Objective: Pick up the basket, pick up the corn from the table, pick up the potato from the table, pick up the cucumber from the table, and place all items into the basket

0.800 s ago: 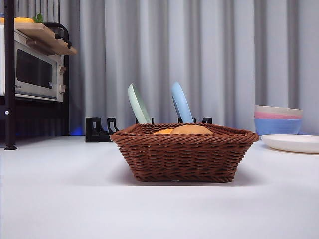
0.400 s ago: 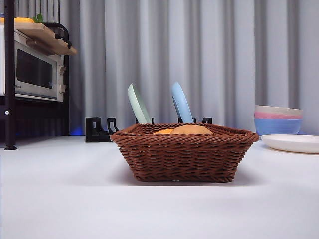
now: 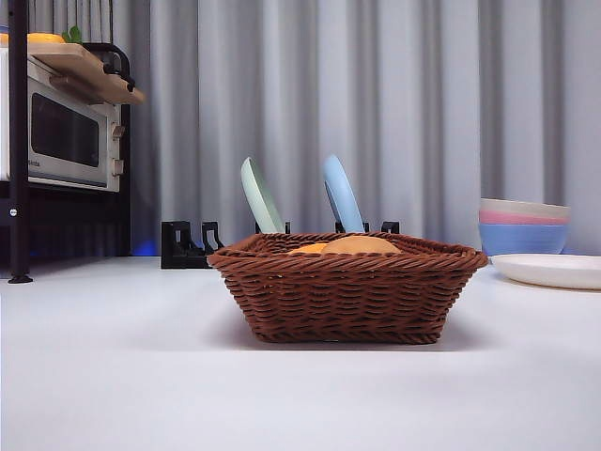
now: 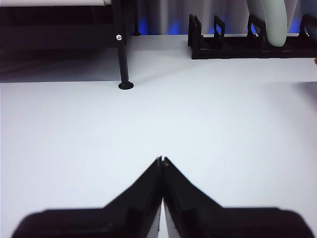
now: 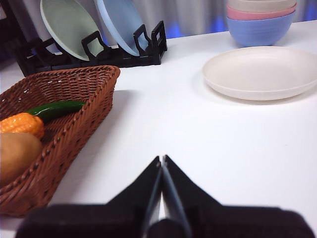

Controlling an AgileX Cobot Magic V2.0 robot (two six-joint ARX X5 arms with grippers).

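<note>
- The basket (image 3: 347, 289) sits on the white bench (image 3: 113, 376), in the middle of the front view.
- From the front, its woven wall hides nearly all that is inside. Only a tan hump, the potato (image 3: 360, 245), and a bit of orange beside it poke over the rim.
- The right wrist view looks down into the basket (image 5: 74, 119), but part of the basket is cut off at the picture's edge.
- That view shows three things lying inside: the potato (image 5: 15, 154), the bumpy corn (image 5: 22, 124) touching it, and the green cucumber (image 5: 54, 109) just past the corn. The potato is partly cut off there too.
- The cucumber cannot be seen from the front at all.
- The right gripper (image 5: 162, 159) has its fingers pressed together with nothing between them. It is over bare bench beside the basket.
- The left gripper (image 4: 162, 160) also has its fingers closed on nothing, over bare bench.
- Neither gripper shows in the front view.
- Behind the basket stands a black rack (image 3: 188, 246) with a green plate (image 3: 260, 195) and a blue plate (image 3: 342, 194).
- Off to one side are stacked bowls (image 5: 261, 15) and a flat white plate (image 5: 262, 72).
- A microwave (image 3: 61, 132) sits on a shelf; the left wrist view shows only the shelf's black leg (image 4: 122, 47) and frame and the microwave's bottom edge.
</note>
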